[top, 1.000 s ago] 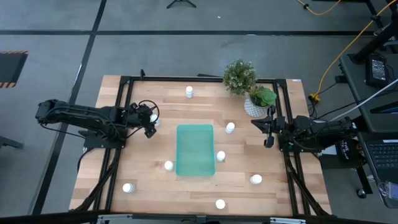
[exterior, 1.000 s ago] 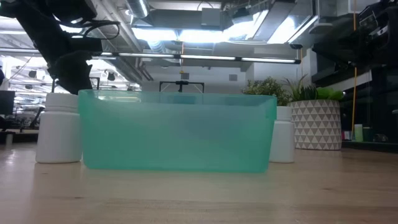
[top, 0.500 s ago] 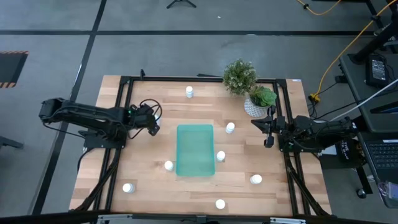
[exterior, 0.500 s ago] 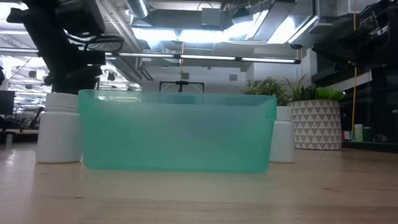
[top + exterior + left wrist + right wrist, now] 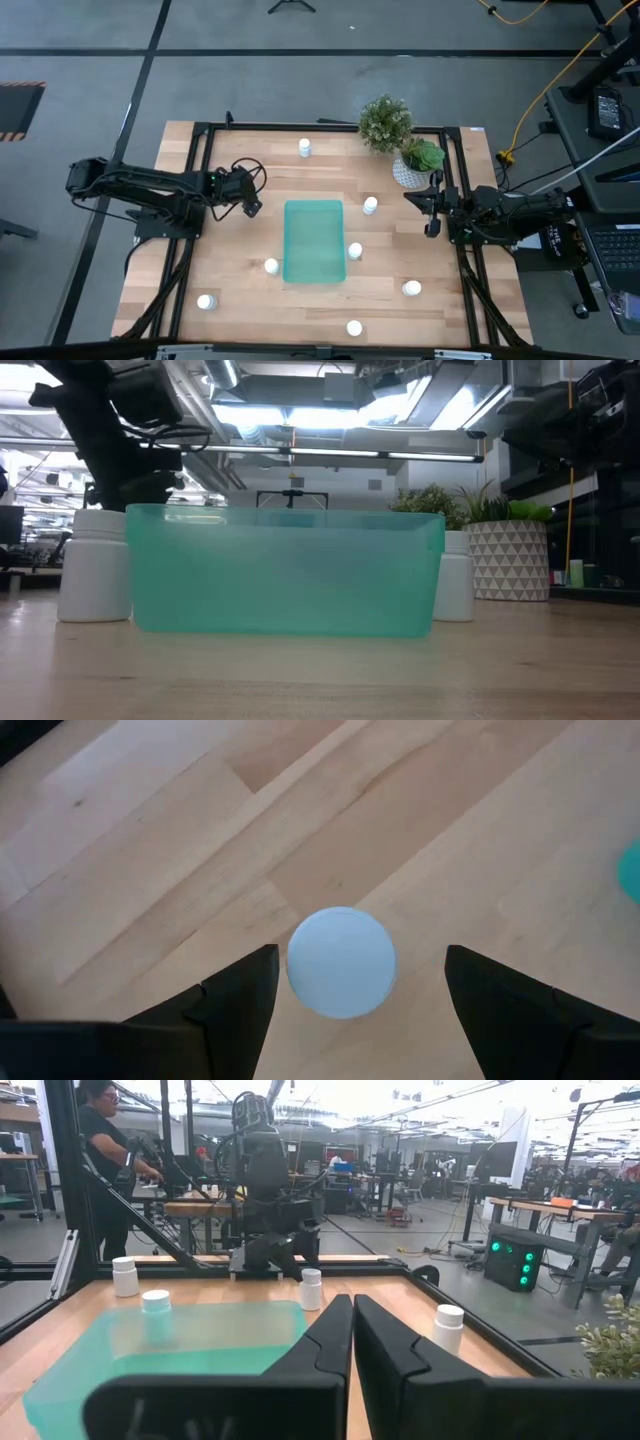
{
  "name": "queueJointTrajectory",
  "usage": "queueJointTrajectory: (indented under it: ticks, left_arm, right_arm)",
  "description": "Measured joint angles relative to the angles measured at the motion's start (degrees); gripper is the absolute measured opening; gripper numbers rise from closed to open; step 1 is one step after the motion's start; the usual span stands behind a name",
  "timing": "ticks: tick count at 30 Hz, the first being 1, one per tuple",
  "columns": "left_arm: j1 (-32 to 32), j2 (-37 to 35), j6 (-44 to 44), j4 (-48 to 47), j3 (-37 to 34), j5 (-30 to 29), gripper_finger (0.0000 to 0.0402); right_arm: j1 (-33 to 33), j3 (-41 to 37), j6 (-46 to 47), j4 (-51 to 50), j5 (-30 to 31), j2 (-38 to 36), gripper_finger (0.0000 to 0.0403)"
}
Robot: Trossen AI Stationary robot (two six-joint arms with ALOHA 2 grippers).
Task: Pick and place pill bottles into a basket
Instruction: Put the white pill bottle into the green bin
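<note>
A white pill bottle (image 5: 341,962) is standing upright on the wooden surface (image 5: 240,250), left of the basket's upper corner in the high view, and the left end effector (image 5: 248,197) is hanging directly above it. Its fingers (image 5: 235,1005) are spreading wide on either side of the bottle's cap without touching it. The teal basket (image 5: 314,241) is sitting at the middle of the surface. Other pill bottles are standing scattered around it: one (image 5: 304,148) near the top edge, two (image 5: 370,205) just right of the basket, one (image 5: 271,266) at its lower left. The right end effector (image 5: 430,204) is waiting at the right edge beside a plant pot (image 5: 408,172), its fingers pressing together on nothing.
</note>
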Motion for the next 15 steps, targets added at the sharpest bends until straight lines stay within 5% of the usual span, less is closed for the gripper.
queueJointTrajectory:
  ticks: [15]
  left_arm:
    - [3.1, 0.0, 1.9, 0.0, 0.0, 0.0, 0.0279]
  right_arm:
    - [0.0, 0.0, 0.0, 0.0, 0.0, 0.0, 0.0019]
